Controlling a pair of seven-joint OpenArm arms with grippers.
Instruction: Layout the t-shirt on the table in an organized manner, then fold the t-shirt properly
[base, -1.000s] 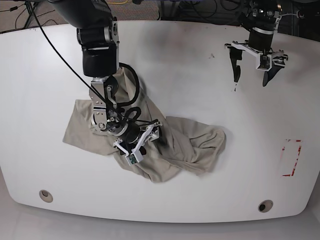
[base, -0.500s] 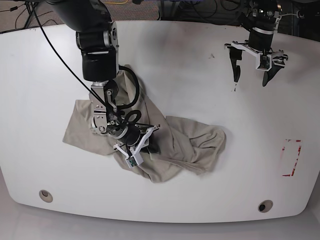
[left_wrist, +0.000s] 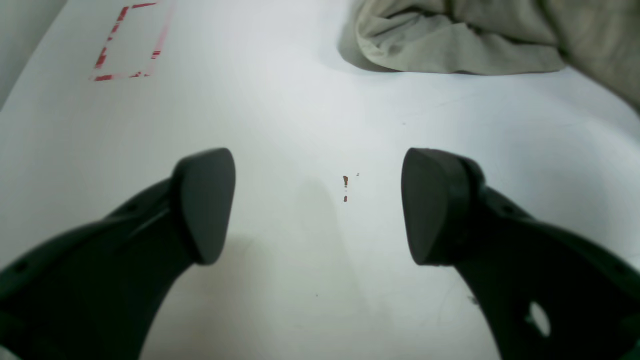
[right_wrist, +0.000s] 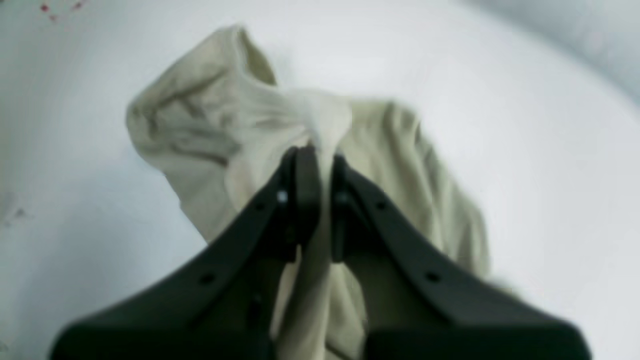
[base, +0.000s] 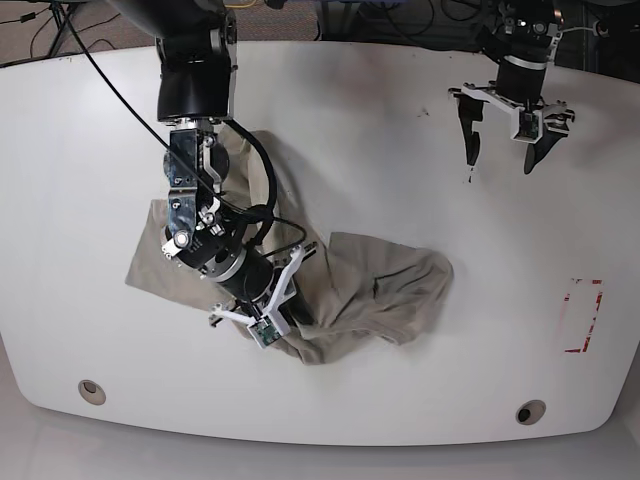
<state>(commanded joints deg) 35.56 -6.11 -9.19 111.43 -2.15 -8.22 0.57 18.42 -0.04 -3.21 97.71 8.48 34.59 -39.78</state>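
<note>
The khaki t-shirt lies crumpled on the white table, left of centre. My right gripper is shut on a raised fold of the t-shirt near its middle. In the right wrist view the jaws of the right gripper pinch a ridge of the t-shirt, and the cloth is pulled taut up to them. My left gripper is open and empty above bare table at the back right, well clear of the t-shirt. In the left wrist view the left gripper faces bare table, with the t-shirt's edge at the top.
A red-outlined rectangle is marked near the table's right edge and shows in the left wrist view. Two grey grommet holes sit near the front edge, one left, one right. Small brown specks lie between the left fingers.
My right gripper has shut on a fold of the t-shirt and shifted slightly toward the front left, drawing the cloth with it. The left arm has not moved.
</note>
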